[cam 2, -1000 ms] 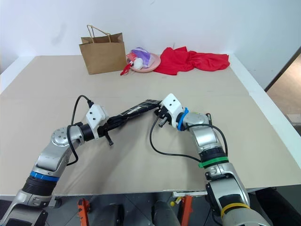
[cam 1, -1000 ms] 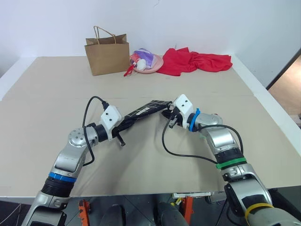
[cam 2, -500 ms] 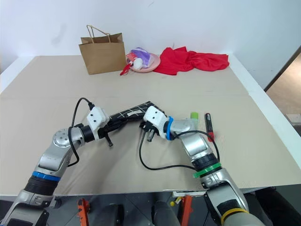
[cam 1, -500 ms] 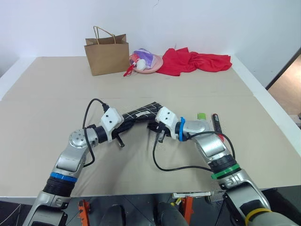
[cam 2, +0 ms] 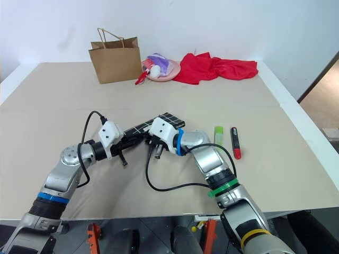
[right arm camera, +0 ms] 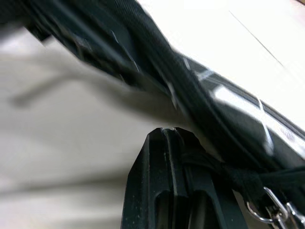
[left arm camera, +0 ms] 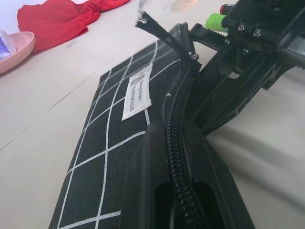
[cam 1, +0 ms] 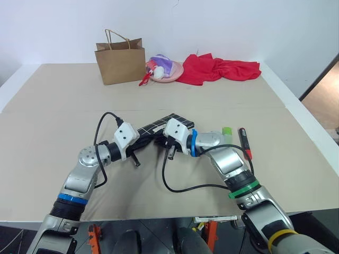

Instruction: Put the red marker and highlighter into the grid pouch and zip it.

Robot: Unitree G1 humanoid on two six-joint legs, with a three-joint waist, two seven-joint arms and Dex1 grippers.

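Observation:
The grid pouch (cam 1: 177, 117) hangs just above the table between my two grippers, its white label (left arm camera: 137, 94) facing up. My left gripper (left arm camera: 174, 132) is shut on the pouch's zipper edge at its near end. My right gripper (right arm camera: 174, 137) is shut on the zipper pull cord (right arm camera: 224, 175) and sits close to the left gripper, about midway along the pouch. To the right of my right arm, the light-green highlighter (cam 1: 226, 130) and the red marker (cam 1: 244, 142) lie side by side on the table, outside the pouch.
A brown paper bag (cam 1: 121, 62), a pink dish with purple items (cam 1: 165, 69) and a red cloth (cam 1: 220, 69) stand along the back of the table. A black cable (cam 1: 180, 185) loops under my right arm. Bare tabletop lies left and front.
My right gripper has slid left along the pouch toward the left gripper, holding the pull cord. That uncovered the highlighter and marker behind the arm. The left gripper has stayed put.

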